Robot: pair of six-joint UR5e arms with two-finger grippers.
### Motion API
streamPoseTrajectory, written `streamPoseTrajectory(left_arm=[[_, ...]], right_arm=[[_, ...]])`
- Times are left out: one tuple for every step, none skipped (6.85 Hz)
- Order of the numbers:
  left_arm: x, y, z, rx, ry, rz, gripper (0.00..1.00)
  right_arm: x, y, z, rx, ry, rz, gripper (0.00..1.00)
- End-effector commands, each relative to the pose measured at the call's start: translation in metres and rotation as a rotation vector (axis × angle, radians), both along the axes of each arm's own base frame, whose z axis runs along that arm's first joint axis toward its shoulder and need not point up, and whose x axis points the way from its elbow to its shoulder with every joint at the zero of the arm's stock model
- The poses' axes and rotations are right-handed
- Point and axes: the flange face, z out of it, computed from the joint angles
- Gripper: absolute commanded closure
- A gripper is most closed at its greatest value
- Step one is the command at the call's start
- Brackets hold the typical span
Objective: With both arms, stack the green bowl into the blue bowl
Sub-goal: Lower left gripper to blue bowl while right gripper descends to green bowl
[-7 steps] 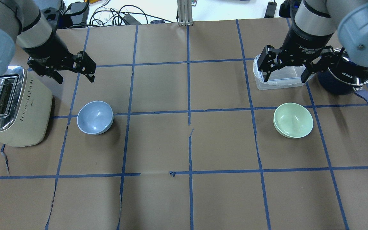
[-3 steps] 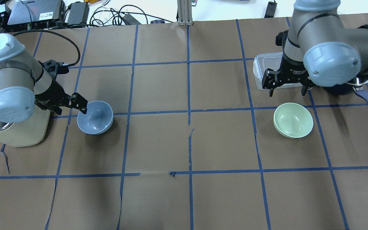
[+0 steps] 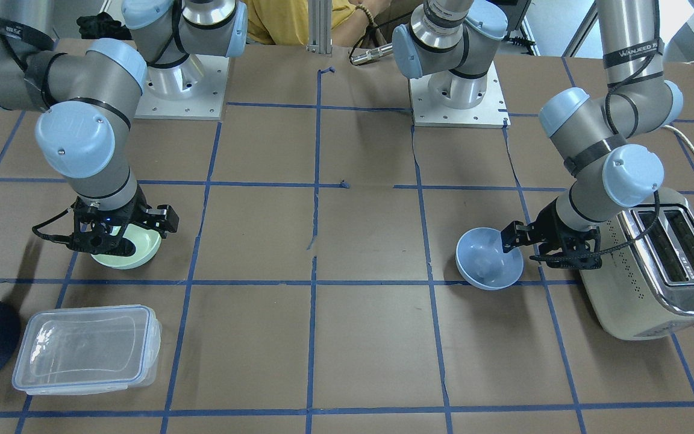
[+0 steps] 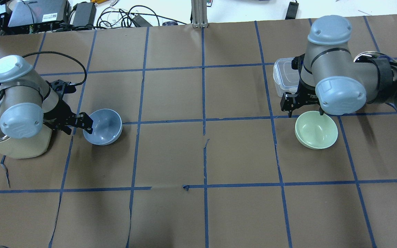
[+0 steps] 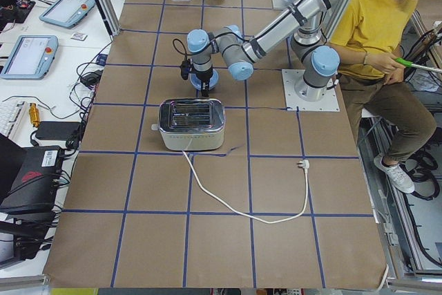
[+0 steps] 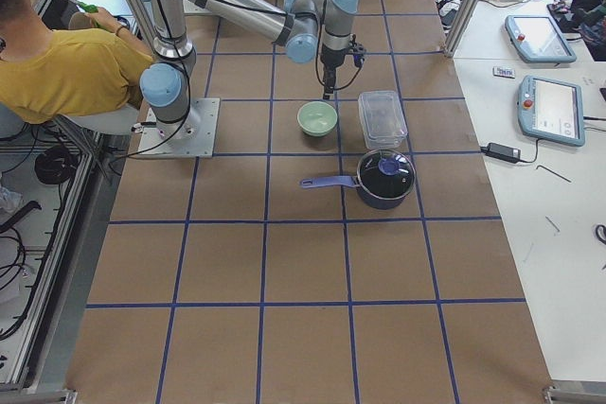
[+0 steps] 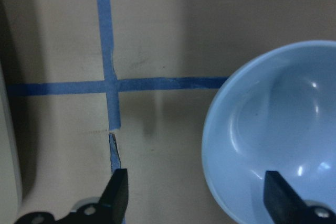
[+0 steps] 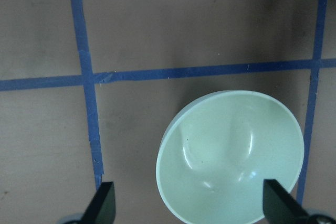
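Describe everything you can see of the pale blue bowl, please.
The blue bowl is small, round, plain, glossy like plastic, and empty. It sits upright on the brown paper beside the toaster, over a blue tape line. The left arm's open jaws straddle its rim, one finger inside, one outside.

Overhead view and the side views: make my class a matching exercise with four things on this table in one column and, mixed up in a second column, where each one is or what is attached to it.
Column A
1. green bowl
2. blue bowl
3. toaster
4. clear box

Column B
a. a white cord trails from it
b. stands beside the dark pot
c. sits at the open left gripper
d. sits at the open right gripper

Pairs: 1-d, 2-c, 3-a, 4-b
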Motion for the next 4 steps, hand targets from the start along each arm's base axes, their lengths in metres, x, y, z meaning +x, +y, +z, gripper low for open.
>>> streamPoseTrajectory(left_arm=[[-0.004, -0.001, -0.01, 0.023, 0.013, 0.003, 0.92], [-0.003, 0.0, -0.006, 0.02, 0.059, 0.01, 0.96], [-0.007, 0.002, -0.003, 0.035, 0.103, 0.015, 1.0], [-0.014, 0.0, 0.005, 0.024, 0.097, 0.016, 1.0]], right_arm=[[-0.005, 0.012, -0.04, -0.023, -0.006, -0.006, 0.0], [-0.005, 0.018, -0.05, -0.046, -0.005, -0.007, 0.0], [-0.004, 0.023, -0.055, -0.033, -0.006, -0.007, 0.0], [-0.004, 0.023, -0.056, -0.034, -0.007, -0.006, 0.03]])
